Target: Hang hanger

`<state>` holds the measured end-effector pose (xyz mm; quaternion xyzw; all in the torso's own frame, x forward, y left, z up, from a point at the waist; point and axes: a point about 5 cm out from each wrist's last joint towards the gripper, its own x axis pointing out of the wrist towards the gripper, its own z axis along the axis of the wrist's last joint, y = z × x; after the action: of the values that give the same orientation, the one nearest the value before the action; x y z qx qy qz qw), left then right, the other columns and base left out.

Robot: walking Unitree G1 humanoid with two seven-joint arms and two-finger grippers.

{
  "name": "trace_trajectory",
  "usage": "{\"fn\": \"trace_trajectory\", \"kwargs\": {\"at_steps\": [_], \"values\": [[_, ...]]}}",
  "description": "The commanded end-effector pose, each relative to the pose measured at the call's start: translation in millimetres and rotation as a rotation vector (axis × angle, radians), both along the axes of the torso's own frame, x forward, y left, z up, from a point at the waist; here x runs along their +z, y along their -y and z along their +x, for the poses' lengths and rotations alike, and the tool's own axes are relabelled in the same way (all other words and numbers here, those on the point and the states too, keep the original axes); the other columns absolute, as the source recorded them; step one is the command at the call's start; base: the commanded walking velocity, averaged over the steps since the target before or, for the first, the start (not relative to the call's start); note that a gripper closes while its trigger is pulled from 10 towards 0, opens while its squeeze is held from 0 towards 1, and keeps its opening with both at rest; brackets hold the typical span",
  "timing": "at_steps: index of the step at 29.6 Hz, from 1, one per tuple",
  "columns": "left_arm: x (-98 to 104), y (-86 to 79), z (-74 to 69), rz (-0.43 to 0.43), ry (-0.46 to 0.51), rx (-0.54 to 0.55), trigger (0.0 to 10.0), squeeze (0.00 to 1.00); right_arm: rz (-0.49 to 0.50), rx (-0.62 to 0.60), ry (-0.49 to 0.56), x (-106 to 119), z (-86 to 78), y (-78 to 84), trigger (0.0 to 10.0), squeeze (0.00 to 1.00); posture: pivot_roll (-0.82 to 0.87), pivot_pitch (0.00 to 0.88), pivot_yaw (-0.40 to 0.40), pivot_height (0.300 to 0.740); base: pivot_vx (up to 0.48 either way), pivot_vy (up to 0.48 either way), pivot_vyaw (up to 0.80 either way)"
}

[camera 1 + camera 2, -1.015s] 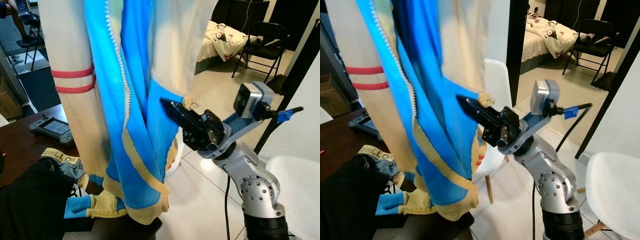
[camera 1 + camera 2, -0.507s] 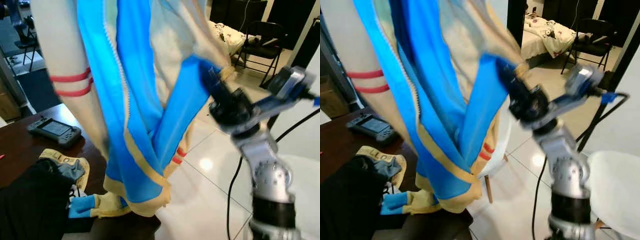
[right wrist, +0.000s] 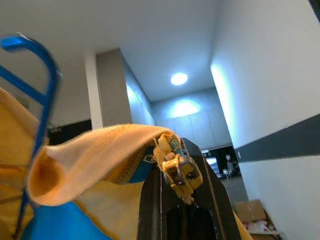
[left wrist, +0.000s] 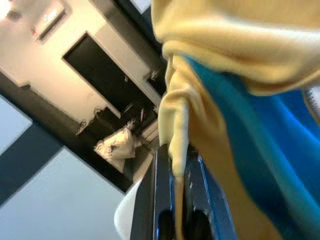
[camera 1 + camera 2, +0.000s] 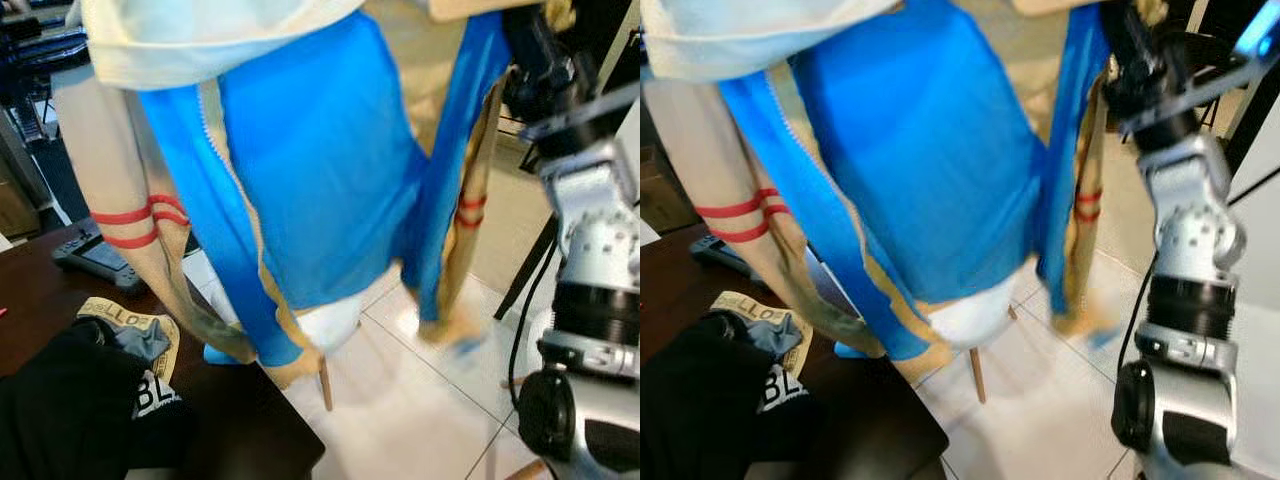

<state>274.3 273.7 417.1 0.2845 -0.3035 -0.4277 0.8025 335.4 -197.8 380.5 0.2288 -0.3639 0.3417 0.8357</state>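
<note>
The blue and cream jacket (image 5: 320, 170) takes up most of what I see from the head — it hangs spread wide between my two arms, high over the dark worktop (image 5: 230, 420) on the near left and the tiled floor (image 5: 420, 400) on the right. My right arm (image 5: 590, 250) stands tall at the right, its hand (image 3: 182, 182) clamped on the jacket's cream edge at the zipper end. My left hand (image 4: 177, 200) is pinched narrow on a cream fold of the same garment. The blue hanger (image 3: 35, 85) shows as a thin curved wire just beside the right hand, running up past it — so the right arm looks nearer to it. Its hook I cannot make out. I judge the lift toward a rail comes next. A black garment (image 5: 70, 400) and a game console (image 5: 95, 262) lie on the worktop.
</note>
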Motion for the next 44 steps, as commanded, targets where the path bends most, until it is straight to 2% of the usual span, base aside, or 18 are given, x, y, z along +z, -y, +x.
{"fn": "trace_trajectory", "kwargs": {"at_steps": [1, 6, 8, 11, 12, 15, 20, 22, 24, 27, 29, 32, 40, 41, 44], "values": [[-1, 1.1, -6.0, -0.020, 0.002, -0.031, 10.0, 0.00, -0.023, -0.028, -0.017, 3, 5.7, -2.1, 0.0, 0.00, 0.14, 0.000, -0.005, 0.740, 0.000, 0.000, 0.00], [-10, 1.8, -11.8, -0.023, -0.055, -0.084, 10.0, 0.00, -0.037, -0.066, -0.075, 1, 15.1, 0.0, 0.0, 0.00, 0.14, 0.000, -0.010, 0.740, 0.000, 0.000, 0.00], [-22, 3.1, -22.1, 0.001, -0.156, -0.173, 10.0, 0.00, -0.061, -0.097, -0.134, -3, 22.5, 3.3, 0.0, 0.00, 0.14, 0.000, -0.013, 0.740, 0.000, 0.000, 0.00], [-31, 5.1, -25.2, 0.025, -0.210, -0.205, 10.0, 0.00, -0.078, -0.099, -0.153, -4, 24.5, 2.3, 0.0, 0.00, 0.14, 0.000, -0.017, 0.740, 0.000, 0.000, 0.00], [-42, 7.2, -26.6, 0.065, -0.265, -0.215, 10.0, 0.00, -0.091, -0.094, -0.160, -5, 26.0, 0.1, 0.0, 0.00, 0.14, 0.000, -0.020, 0.740, 0.000, 0.000, 0.00], [-62, 8.5, -27.9, 0.133, -0.359, -0.212, 10.0, 0.00, -0.100, -0.089, -0.164, -4, 28.2, -2.7, 0.0, 0.00, 0.14, 0.000, -0.022, 0.740, 0.000, 0.000, 0.00], [-68, 7.2, -27.7, 0.156, -0.383, -0.194, 10.0, 0.00, -0.097, -0.089, -0.164, -3, 28.3, -2.9, 0.0, 0.00, 0.14, 0.000, -0.021, 0.740, 0.000, 0.000, 0.00], [-79, 1.3, -26.1, 0.188, -0.422, -0.109, 10.0, 0.00, -0.084, -0.080, -0.152, 1, 28.0, -3.1, 0.0, 0.00, 0.14, 0.000, -0.020, 0.740, 0.000, 0.000, 0.00], [-79, 1.3, -26.1, 0.188, -0.422, -0.109, 10.0, 0.00, -0.084, -0.080, -0.152, 1, 28.0, -3.1, 0.0, 0.00, 0.14, 0.000, -0.020, 0.740, 0.000, 0.000, 0.00], [-85, -9.8, -21.1, 0.174, -0.426, 0.063, 10.0, 0.00, -0.089, -0.059, -0.128, 5, 25.0, -5.4, 0.0, 0.00, 0.14, 0.000, -0.015, 0.740, 0.000, 0.000, 0.00], [-86, -12.2, -20.0, 0.170, -0.429, 0.102, 10.0, 0.00, -0.093, -0.055, -0.123, 6, 24.1, -6.1, 0.0, 0.00, 0.14, 0.000, -0.015, 0.740, 0.000, 0.000, 0.00], [-86, -20.9, -13.5, 0.121, -0.416, 0.208, 10.0, 0.00, -0.102, -0.054, -0.113, 7, 21.8, -6.1, 0.0, 0.00, 0.14, 0.000, -0.010, 0.740, 0.000, 0.000, 0.00], [-81, -28.4, -8.8, 0.058, -0.382, 0.278, 10.0, 0.00, -0.107, -0.052, -0.111, 6, 20.2, -6.5, 0.0, 0.00, 0.14, 0.000, -0.008, 0.740, 0.000, 0.000, 0.00], [-78, -28.9, -8.6, 0.031, -0.365, 0.278, 10.0, 0.00, -0.117, -0.038, -0.110, 4, 19.0, -9.9, 0.0, 0.00, 0.14, 0.000, -0.008, 0.740, 0.000, 0.000, 0.00], [-74, -19.9, -8.8, -0.015, -0.332, 0.219, 10.0, 0.00, -0.171, 0.063, -0.106, -6, 11.7, -38.3, 0.0, 0.00, 0.14, 0.000, -0.002, 0.740, 0.000, 0.000, 0.00]]}}
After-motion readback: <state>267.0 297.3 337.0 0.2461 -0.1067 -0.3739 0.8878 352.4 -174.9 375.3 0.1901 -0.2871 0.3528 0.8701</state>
